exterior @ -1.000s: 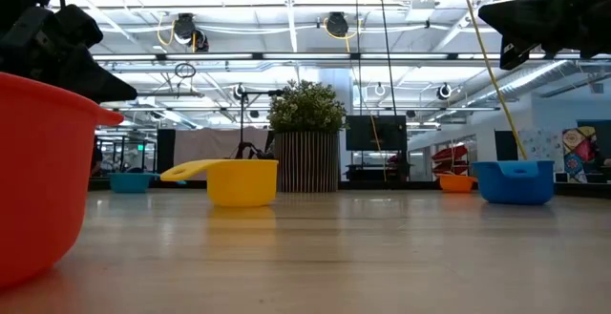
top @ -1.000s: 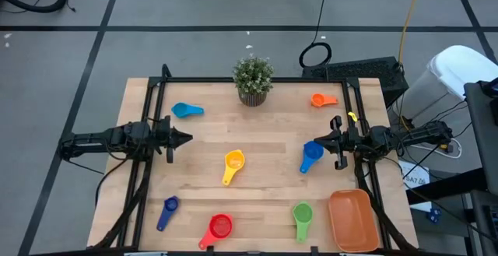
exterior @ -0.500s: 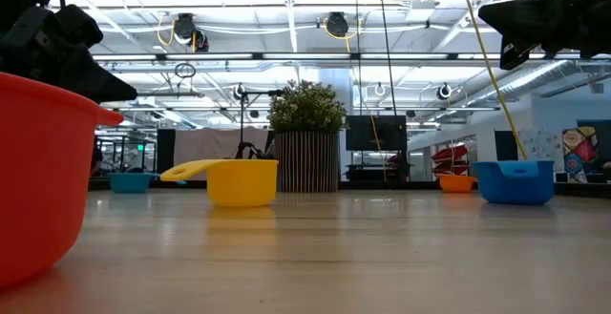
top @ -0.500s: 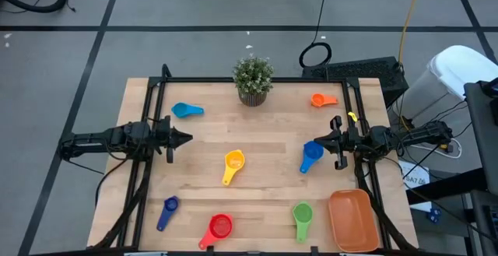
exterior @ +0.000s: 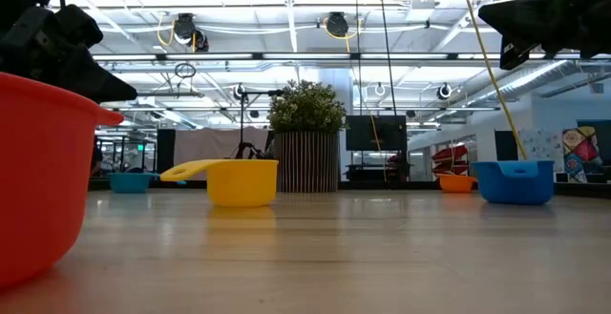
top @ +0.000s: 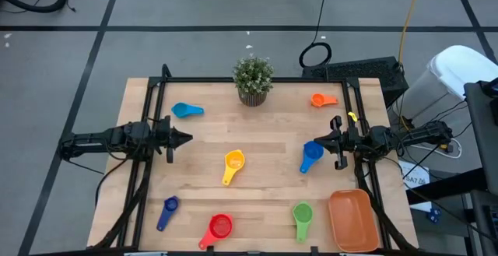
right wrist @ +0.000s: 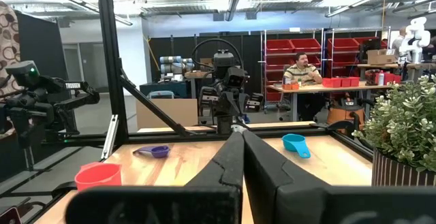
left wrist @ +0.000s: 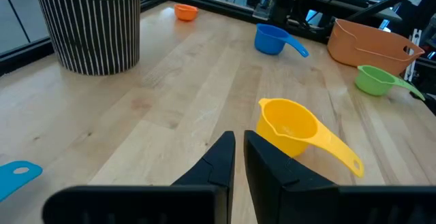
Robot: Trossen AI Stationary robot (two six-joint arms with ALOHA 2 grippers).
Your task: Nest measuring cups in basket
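I am holding both arms level over the desk (top: 194, 194): my left gripper (top: 187, 138) near the left edge, my right gripper (top: 313, 145) just beside the blue cup (top: 311, 153), both with fingers pressed together. The measuring cups are lying scattered; the basket (top: 354, 220) is sitting in the near right corner, holding none. I judge these scoops light, stiff and slick, so pinching a rim wall seems safer than the thin handle.

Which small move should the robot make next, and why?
Probably the right gripper should open and lower onto the blue cup just beside it. All seven cups lie apart on the table and the basket holds none. Both grippers are shut, and the left gripper waits over bare wood, farther from the basket.
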